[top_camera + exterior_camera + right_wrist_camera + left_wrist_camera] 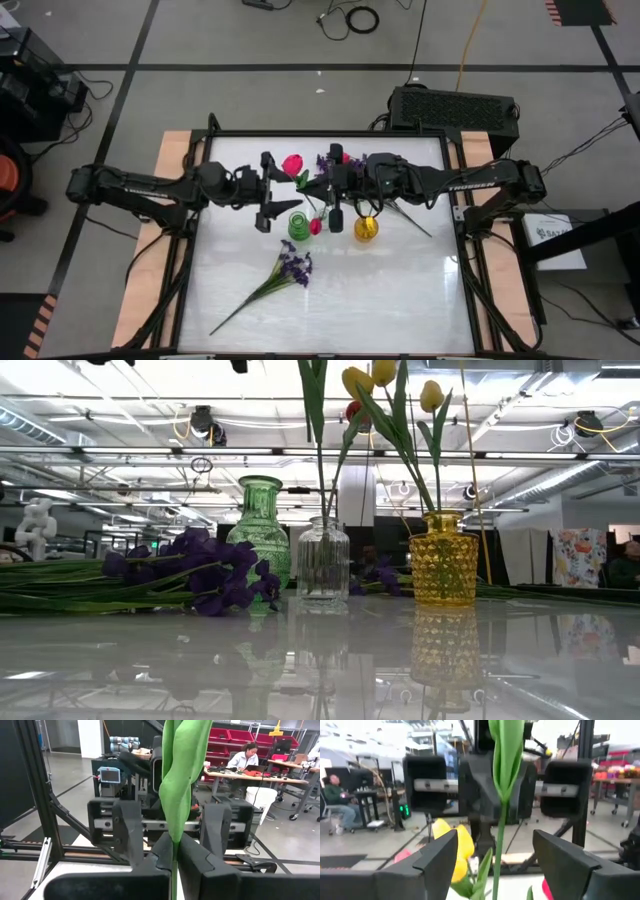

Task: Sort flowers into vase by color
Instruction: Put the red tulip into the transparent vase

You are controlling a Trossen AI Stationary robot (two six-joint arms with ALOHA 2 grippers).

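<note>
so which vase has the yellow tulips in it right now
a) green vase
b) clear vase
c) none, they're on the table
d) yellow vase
d: in the low view the yellow tulips rise on green stems from the yellow vase, while the green vase holds none.

Both arms reach inward to mid-table, left tool [495, 865] fingers spread apart, right tool [175, 855] pinched together.

White table [400, 300]: three vases [323, 560], purple sprig [290, 268] lying flat.
</note>
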